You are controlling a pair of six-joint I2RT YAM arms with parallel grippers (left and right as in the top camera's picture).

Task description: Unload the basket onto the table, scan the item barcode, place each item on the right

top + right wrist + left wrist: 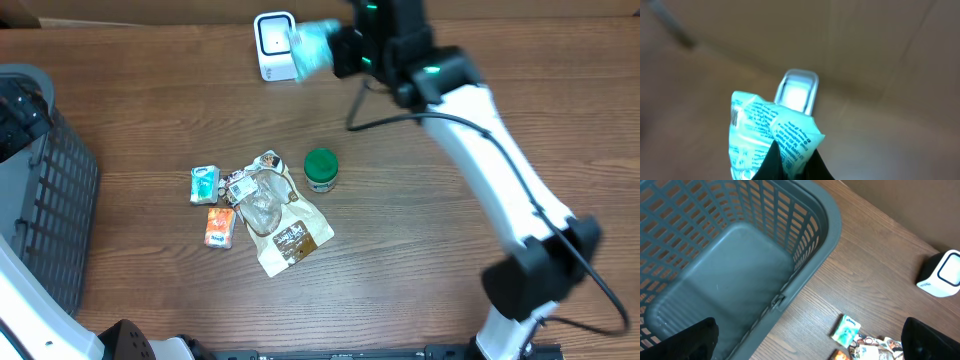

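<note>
Teal packet [772, 135], pinched in the right jaws, presented before the white scanner [797, 92]; pickup done, scan apparently pending. Left jaws spread, empty.

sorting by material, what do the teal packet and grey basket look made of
Teal crinkled packet: probably thin plastic film, slightly glossy, judging by its creases and printed surface. Grey slotted basket: looks like rigid moulded plastic, matte, with an even lattice wall and a smooth rim.

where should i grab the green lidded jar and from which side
Probably from straight above, fingers closing across the round lid: the jar stands upright, nothing crowds its far, near or right side, and the crinkled bag lies close on its left.
</note>
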